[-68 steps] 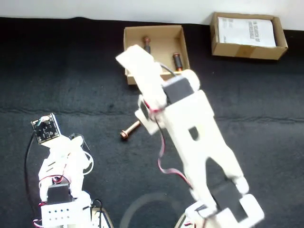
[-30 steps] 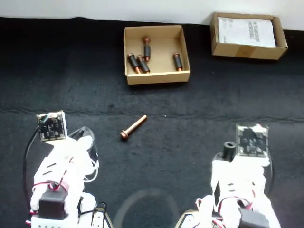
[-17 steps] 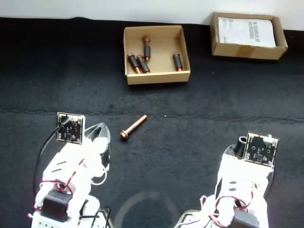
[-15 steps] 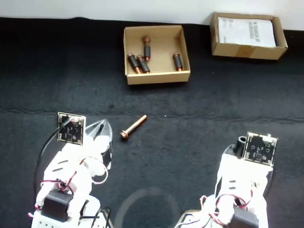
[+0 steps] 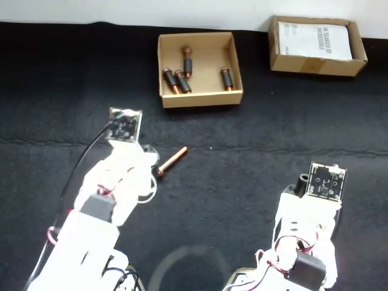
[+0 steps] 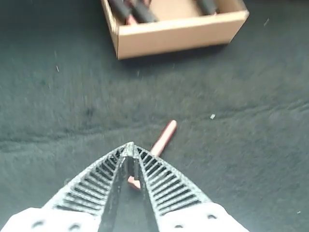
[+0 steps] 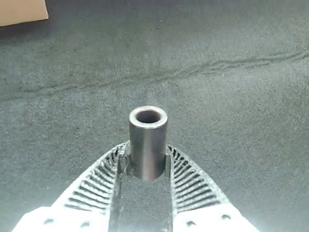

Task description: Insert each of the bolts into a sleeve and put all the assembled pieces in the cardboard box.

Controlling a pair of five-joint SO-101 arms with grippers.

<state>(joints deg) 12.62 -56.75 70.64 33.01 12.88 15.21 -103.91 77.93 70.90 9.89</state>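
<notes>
Only loose piece I see: a copper-coloured metal bolt (image 5: 173, 160), lying flat mid-way across the black cloth-covered tabletop (image 5: 273, 133), head toward the near-left corner.

Left tool (image 6: 129, 147) hangs over the head end, fingertips pressed together, pinching nothing. Right tool (image 7: 147, 159), by the near edge on the right, pinches a short dark grey metal sleeve (image 7: 148, 140), open bore poking past the fingertips.

Open brown cardboard box (image 5: 203, 98) at the far edge holds four assembled pieces (image 5: 176, 80).

Bolt looks stiff, smooth and light (round shank, probably rolls). I'd grip mid-shank across the axis, leaving the tip free for the sleeve. Left tool must spread first.
</notes>
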